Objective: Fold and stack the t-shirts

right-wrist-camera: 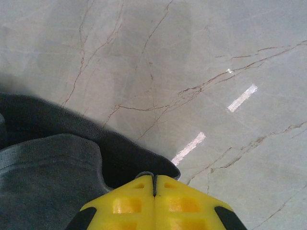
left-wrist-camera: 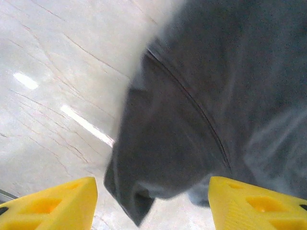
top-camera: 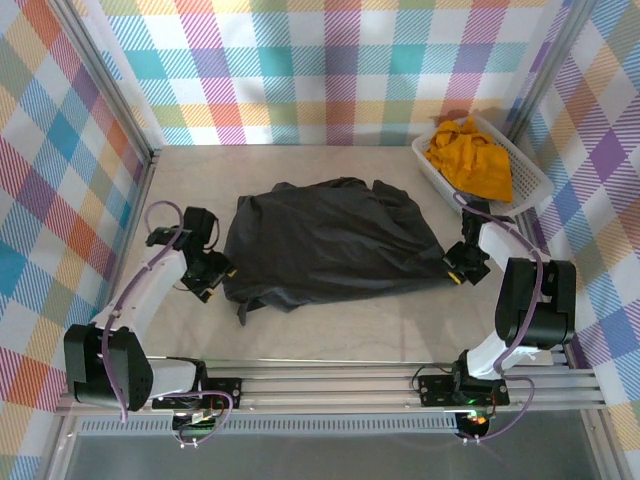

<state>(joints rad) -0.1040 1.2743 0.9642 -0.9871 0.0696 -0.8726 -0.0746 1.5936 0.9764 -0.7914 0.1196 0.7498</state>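
Two YAM arms are bolted at the near edge of the marble-look table (top-camera: 330,335). The left gripper (top-camera: 212,275) is at the near-left edge of the black t-shirt (top-camera: 330,240). In the left wrist view its yellow fingers (left-wrist-camera: 53,206) are spread wide and hold nothing, with a dark shirt corner lying between them; that fabric is motion-blurred but its seam reads clearly. The right gripper (top-camera: 462,268) is at the shirt's right edge. In the right wrist view its jaws are pressed together on the ribbed hem, which runs in under the tips.

The black shirt lies mid-table, rumpled and partly folded over, with its long axis running left-right. One flap trails toward the near-left. The neck and sleeves are hard to make out, so I can't tell which way the collar points.

At the far right, a white lattice basket (top-camera: 530,185) holds the bunched mustard-yellow t-shirt (top-camera: 472,160); its shape is unreadable.
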